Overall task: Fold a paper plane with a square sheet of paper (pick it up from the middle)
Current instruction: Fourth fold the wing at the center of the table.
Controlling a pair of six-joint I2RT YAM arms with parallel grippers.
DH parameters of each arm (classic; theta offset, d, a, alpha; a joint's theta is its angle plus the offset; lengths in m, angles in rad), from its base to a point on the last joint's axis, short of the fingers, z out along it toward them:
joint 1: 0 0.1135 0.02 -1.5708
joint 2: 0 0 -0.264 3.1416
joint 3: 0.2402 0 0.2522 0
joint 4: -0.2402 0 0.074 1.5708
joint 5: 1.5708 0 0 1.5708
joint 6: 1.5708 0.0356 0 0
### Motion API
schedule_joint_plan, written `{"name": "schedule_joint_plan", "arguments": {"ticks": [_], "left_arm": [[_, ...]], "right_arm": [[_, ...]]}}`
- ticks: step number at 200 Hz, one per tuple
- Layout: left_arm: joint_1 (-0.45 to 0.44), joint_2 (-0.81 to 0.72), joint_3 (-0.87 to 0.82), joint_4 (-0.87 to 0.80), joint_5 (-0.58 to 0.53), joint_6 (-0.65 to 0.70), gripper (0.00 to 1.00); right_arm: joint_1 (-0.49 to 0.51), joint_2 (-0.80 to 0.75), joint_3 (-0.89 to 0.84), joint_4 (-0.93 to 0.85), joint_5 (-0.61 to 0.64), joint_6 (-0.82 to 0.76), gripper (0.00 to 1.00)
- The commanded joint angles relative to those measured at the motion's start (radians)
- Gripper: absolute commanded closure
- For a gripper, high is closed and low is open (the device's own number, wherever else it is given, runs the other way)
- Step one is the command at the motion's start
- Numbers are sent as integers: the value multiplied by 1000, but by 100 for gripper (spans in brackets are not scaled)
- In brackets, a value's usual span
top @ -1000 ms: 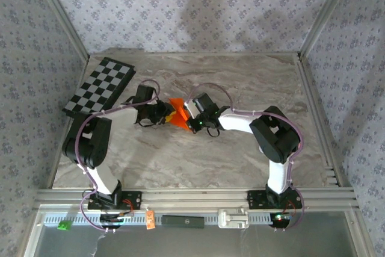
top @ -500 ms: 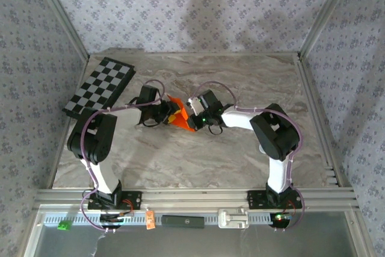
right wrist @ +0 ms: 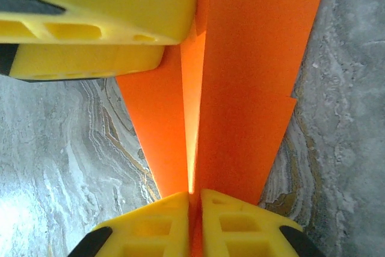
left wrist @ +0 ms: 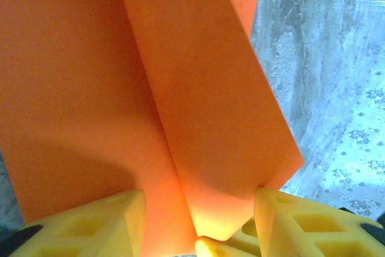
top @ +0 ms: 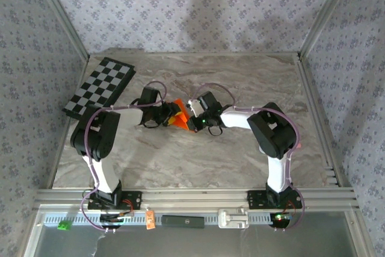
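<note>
Here's the marbled table, with the checkerboard lying in its far left corner, well apart from the action. Both arms reach toward the middle of the table, a little nearer the far edge. The left arm comes from the left side and the right arm from the right, their wrists almost nose to nose. Between them sits the square sheet of paper, bright orange and creased into a long narrow shape with layered flaps (closer to a dart than a square). It's too small from overhead for me to tell whether it rests on the table or hangs just above it. Now the key relation: in the right wrist view the main crease runs straight out from the right gripper toward the left one. So the long axis lies along the line between the two hands, and neither is nearer, since both are right at the paper. The right gripper is pressed together on its end of the crease, pinching the folded layers. The left gripper stands spread, its yellow fingers on either side of the fold, straddling it rather than clamping it. My read is that the next move turns on those left jaws lining up square over the ridge before they bite, because a skewed bite could drag the fold off its line.
</note>
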Motion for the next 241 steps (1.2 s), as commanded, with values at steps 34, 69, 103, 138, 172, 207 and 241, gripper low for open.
{"name": "schedule_joint_plan", "arguments": {"ticks": [34, 69, 103, 138, 172, 207, 241], "left_arm": [[-7, 27, 25, -31, 7, 20, 51], [-8, 50, 45, -95, -16, 16, 53], [-8, 71, 67, -165, -33, 8, 53], [-8, 72, 80, -232, -62, 1, 54], [-8, 82, 93, -274, -63, -10, 54], [-8, 93, 104, -315, -66, -8, 51], [-8, 104, 109, -328, -65, -10, 51]], "right_arm": [[-14, 15, 25, -22, -27, 11, 86], [-15, 1, 25, -27, -17, 15, 81], [-13, -34, 0, -13, 17, 10, 69], [-3, -31, -3, -12, 46, -16, 67], [12, -16, 8, -3, 65, -24, 68], [23, 0, 23, 3, 77, -28, 71], [26, 10, 25, 13, 100, -27, 73]]}}
